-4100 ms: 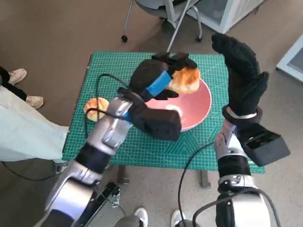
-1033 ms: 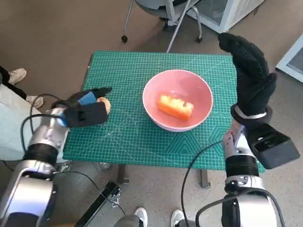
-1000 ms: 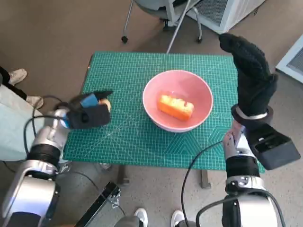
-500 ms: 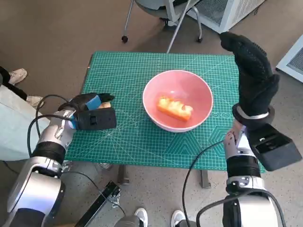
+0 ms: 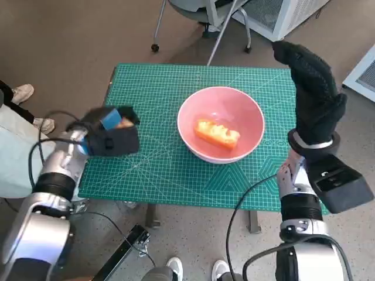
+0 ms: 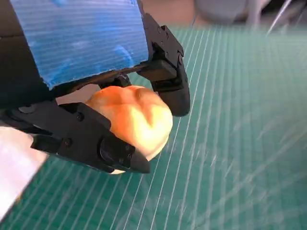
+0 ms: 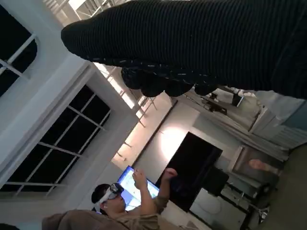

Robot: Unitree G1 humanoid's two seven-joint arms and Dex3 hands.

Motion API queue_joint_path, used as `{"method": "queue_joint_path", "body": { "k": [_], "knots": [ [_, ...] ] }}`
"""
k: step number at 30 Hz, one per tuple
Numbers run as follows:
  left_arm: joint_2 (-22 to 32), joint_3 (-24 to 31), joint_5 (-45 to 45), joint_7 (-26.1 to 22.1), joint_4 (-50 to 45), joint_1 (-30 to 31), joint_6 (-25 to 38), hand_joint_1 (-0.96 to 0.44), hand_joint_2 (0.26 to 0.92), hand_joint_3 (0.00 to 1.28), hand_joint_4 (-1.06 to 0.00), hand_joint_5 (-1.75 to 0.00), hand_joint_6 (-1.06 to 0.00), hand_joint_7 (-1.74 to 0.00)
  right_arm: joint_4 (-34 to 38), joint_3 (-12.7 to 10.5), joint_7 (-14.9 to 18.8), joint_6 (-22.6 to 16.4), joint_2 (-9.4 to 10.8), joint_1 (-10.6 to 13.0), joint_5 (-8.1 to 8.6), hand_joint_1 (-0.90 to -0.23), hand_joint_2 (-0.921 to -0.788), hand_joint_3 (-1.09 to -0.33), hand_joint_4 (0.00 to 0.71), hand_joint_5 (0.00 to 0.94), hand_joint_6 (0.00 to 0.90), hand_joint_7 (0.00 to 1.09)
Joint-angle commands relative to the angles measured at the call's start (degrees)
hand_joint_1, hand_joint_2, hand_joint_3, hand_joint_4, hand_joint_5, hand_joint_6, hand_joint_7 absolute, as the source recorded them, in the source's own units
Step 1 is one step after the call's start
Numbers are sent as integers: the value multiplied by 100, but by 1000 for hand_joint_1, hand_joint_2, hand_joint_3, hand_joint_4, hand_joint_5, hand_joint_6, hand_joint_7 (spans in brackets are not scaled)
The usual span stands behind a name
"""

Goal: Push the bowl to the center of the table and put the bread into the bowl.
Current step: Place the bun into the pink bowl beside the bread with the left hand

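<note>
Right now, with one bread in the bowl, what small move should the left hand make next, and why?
Probably lift and carry toward the pink bowl. The left hand appears to grip the round bread roll at the table's left edge, while the bowl holds only one bread piece.

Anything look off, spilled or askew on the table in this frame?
Nothing stands out. The pink bowl sits upright near the mat's centre with one bread piece inside; the left hand grips a bread roll.
</note>
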Motion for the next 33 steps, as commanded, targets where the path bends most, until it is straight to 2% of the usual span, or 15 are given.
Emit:
{"method": "queue_joint_path", "body": {
  "k": [1,7,14,20,25,28,30,31,32,33],
  "knots": [
    [84,344,-353,74,-957,-76,-361,1,920,72,-683,-1144,-621,-1203,95,16,-8,21,13,99,-53,-515,-921,-629,309,0,67,774],
    [-101,612,-706,34,-2046,-19,-617,1,920,68,-690,-1148,-626,-1188,158,21,-12,-2,32,60,-64,-516,-921,-631,309,1,68,772],
    [-584,584,-758,124,-2984,-38,-686,2,916,42,-721,-1144,-670,-1114,186,47,-29,-6,76,25,-90,-514,-921,-636,313,2,68,772],
    [-979,380,-656,113,-2820,-176,-1080,2,919,42,-690,-1141,-687,-1131,144,83,-54,3,123,37,-113,-504,-921,-644,316,3,69,775],
    [-1210,207,-642,-74,-2403,-303,-1278,1,920,72,-643,-1180,-659,-1170,100,111,-84,5,126,59,-139,-504,-921,-646,318,4,67,781],
    [-1377,138,-795,-447,-2046,-371,-1237,1,920,105,-609,-1208,-619,-1220,78,112,-83,17,110,75,-129,-505,-921,-646,320,5,66,784],
    [-1468,103,-919,-810,-1836,-402,-1127,0,921,211,-488,-1320,-499,-1350,77,104,-71,20,97,83,-116,-506,-921,-645,320,5,65,786],
    [-1501,90,-965,-971,-1754,-414,-1082,-20,905,216,-407,-1202,-411,-1258,77,101,-65,20,93,86,-110,-507,-921,-645,320,5,64,786],
    [-1522,48,-974,-1156,-1713,-422,-976,-49,887,218,-328,-953,-308,-1071,75,97,-58,18,87,93,-102,-508,-921,-644,320,5,64,788],
    [-1535,25,-976,-1287,-1688,-428,-903,-69,875,209,-273,-810,-246,-970,73,94,-54,16,83,98,-97,-510,-921,-643,321,5,64,788]
  ]
}}
